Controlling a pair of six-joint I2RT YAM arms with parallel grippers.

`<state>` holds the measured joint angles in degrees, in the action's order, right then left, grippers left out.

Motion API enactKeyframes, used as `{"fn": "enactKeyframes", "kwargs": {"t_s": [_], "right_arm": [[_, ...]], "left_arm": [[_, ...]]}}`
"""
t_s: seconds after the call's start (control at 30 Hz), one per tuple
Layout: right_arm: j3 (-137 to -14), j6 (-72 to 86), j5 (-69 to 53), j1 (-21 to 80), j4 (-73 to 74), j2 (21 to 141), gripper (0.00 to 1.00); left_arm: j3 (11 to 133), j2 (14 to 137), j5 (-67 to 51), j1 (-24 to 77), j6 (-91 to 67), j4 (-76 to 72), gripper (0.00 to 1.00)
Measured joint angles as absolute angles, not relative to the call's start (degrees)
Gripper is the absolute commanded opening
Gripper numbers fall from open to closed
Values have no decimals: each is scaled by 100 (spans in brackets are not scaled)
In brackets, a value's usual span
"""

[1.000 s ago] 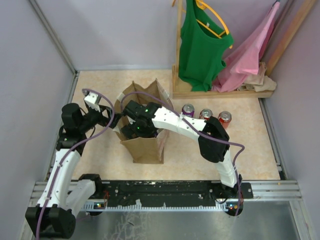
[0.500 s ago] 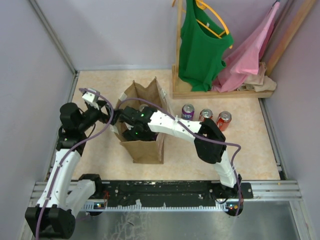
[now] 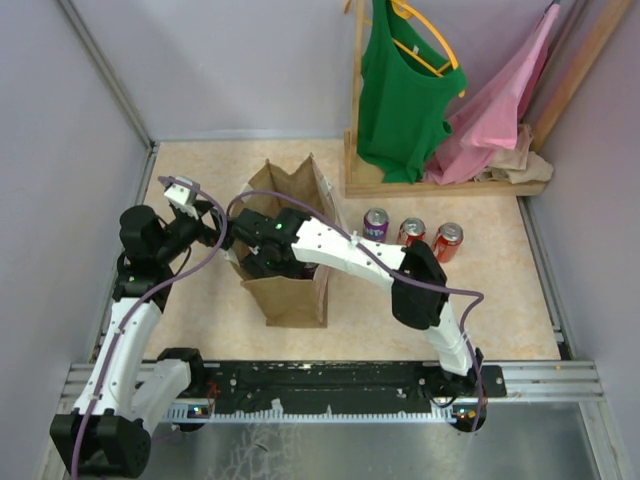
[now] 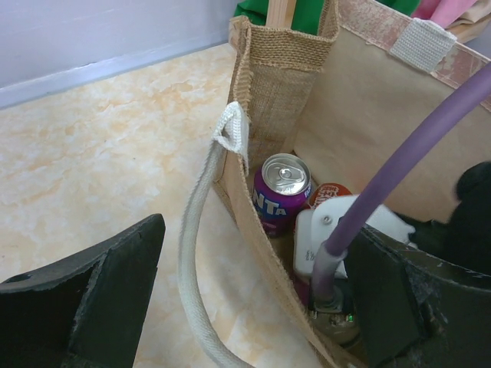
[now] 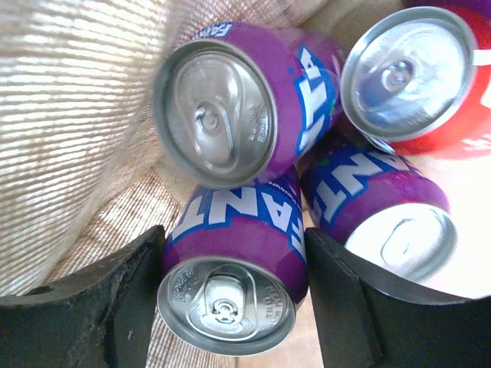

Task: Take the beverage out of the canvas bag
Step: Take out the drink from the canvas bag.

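Left gripper (image 4: 234, 299) was recorded spread wide, its fingers set astride the left wall of the tall tan, coarse-woven canvas bag (image 4: 272, 77), beside its pale braided strap handle (image 4: 196, 253). Inside the bag, the right gripper (image 5: 234, 303) was seen pinching a smooth purple aluminium soda can (image 5: 230, 249) across its round body. The can's long axis was upright, lid towards the claw, so a straight lift was judged due.
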<state>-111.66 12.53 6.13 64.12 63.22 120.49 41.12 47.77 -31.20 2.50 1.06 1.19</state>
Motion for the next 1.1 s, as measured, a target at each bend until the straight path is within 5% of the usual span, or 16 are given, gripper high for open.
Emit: {"fn": "enactKeyframes", "kwargs": {"t_s": [0.43,1.1], "right_arm": [[-12947,1046,1586,6488,7505,12062,0],[-12997,1184,3037,6086,6425,11220,0]], "left_arm": [[4423,4580,-3116,261,-82,-766,100],[4222,3234,-3076,252,220,-864,100]]}}
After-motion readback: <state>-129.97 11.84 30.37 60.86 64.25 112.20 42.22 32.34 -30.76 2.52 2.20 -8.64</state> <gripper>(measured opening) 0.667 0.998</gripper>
